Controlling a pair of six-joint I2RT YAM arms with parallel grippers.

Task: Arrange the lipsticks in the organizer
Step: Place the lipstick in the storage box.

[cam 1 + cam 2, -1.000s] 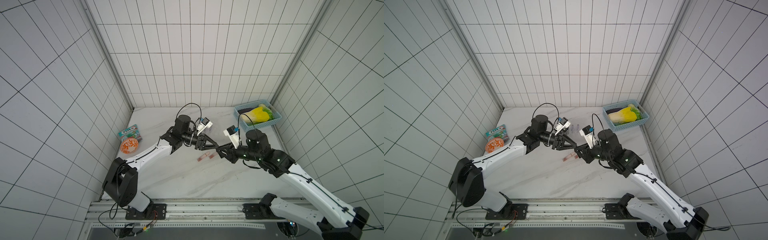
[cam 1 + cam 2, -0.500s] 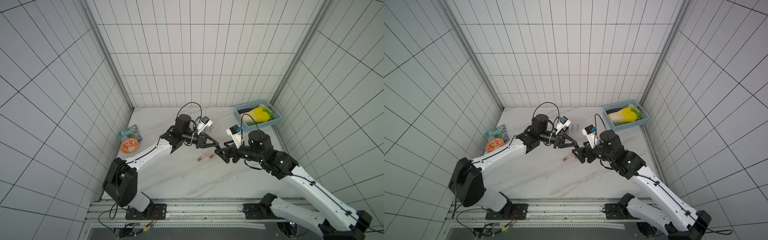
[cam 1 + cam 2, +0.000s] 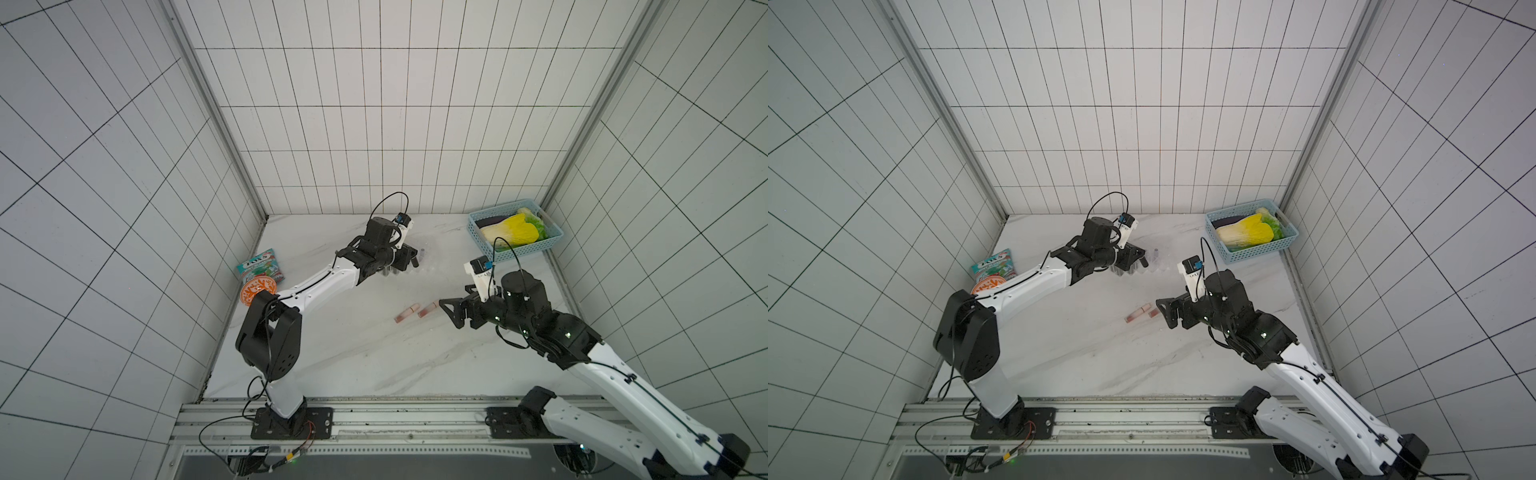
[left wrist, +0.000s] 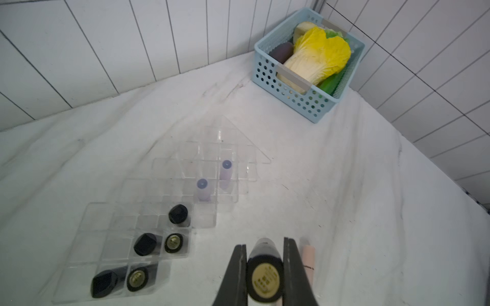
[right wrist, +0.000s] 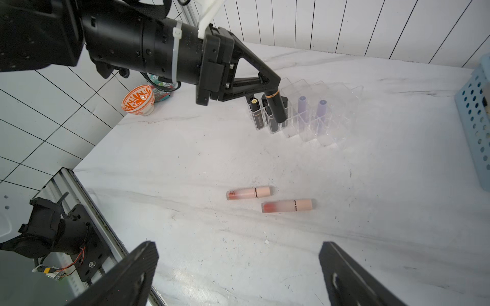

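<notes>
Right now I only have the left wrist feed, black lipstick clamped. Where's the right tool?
Observer: The right tool is open and empty, above bare marble.
Operator: Any loose tubes?
Observer: Two pink lipsticks lie flat in front of it, apart from each other.
Operator: Is my tube over a slot?
Observer: The black lipstick hangs tilted, lower end still in the air, higher than the organizer with the other black lipsticks standing in it; over a slot or not, I can't tell.

Light: bright, even, diffuse; faint soft shadows beside pink lipsticks [image 5: 249, 193].
Focus: black lipstick [image 4: 263, 278] between left gripper [image 4: 264, 245] fingers [image 4: 234, 275] blurred; right gripper [image 5: 237, 245] fingertips [image 5: 132, 270] soft.
Edges: wall tiles [image 3: 374, 124] bowed in both top views.
</notes>
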